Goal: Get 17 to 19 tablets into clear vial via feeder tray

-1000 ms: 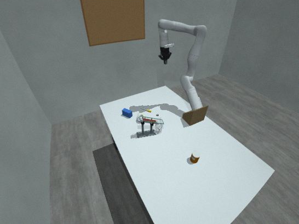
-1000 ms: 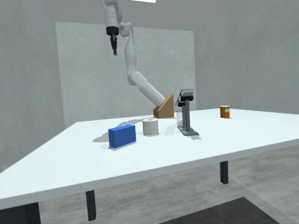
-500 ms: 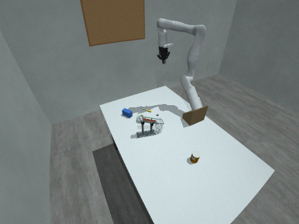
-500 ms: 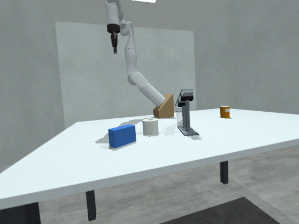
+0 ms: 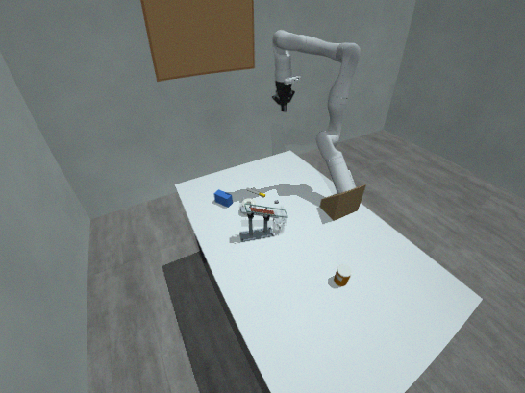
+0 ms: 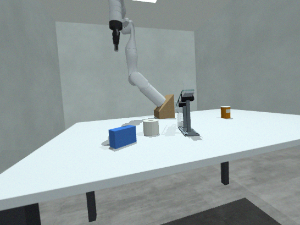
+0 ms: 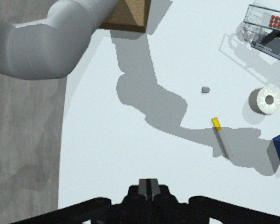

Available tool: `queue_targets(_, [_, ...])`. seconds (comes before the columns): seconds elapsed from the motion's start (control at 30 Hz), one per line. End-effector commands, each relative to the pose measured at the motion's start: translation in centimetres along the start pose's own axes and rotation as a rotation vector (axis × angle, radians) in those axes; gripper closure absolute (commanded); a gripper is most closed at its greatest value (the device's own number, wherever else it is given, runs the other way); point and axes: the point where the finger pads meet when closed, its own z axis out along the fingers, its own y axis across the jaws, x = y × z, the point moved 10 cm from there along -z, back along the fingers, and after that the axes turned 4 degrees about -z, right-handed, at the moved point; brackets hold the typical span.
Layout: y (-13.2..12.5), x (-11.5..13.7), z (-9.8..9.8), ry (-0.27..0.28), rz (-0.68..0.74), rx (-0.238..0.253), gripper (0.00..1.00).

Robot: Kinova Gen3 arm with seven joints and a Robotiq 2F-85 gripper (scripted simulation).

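Observation:
The feeder tray (image 5: 280, 213) (image 6: 188, 90), with clear walls, sits tilted on top of a dark two-post stand (image 5: 256, 234) (image 6: 188, 116). Red tablets (image 5: 262, 210) (image 7: 274, 21) lie in it as a cluster; I cannot count them. The clear vial (image 5: 279, 225) (image 6: 179, 119) stands on the table under the tray's lower end. It is faint, and I cannot tell whether tablets are in it. My gripper (image 5: 284, 110) (image 6: 116, 50) (image 7: 148, 191) is shut and empty, high above the table and well away from tray and vial.
A white roll (image 6: 150, 127) (image 7: 269, 100) stands beside the feeder, with a blue block (image 5: 223, 198) (image 6: 122, 137) beyond it. A yellow-handled screwdriver (image 5: 262, 194) (image 7: 216, 124) and a small grey piece (image 5: 276, 202) (image 7: 205, 90) lie nearby. An amber bottle (image 5: 341, 277) (image 6: 226, 112) and brown wedge (image 5: 343, 204) (image 6: 166, 109) stand farther off.

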Motion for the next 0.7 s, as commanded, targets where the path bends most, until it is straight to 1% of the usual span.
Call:
queue_targets(0.0, [0.1,-0.2,0.1,0.001,0.007,0.006,1.00])
queue_targets(0.13, [0.1,-0.2,0.1,0.001,0.007,0.006,1.00])
queue_targets(0.17, [1.5,0.0,-0.4,-0.025,-0.027,0.008,1.00])
queue_targets(0.47, [1.5,0.0,-0.4,-0.025,-0.027,0.008,1.00])
queue_targets(0.5, [3.0,0.3,-0.8,-0.049,-0.061,0.012,1.00])
queue_targets(0.67, [3.0,0.3,-0.8,-0.049,-0.061,0.012,1.00])
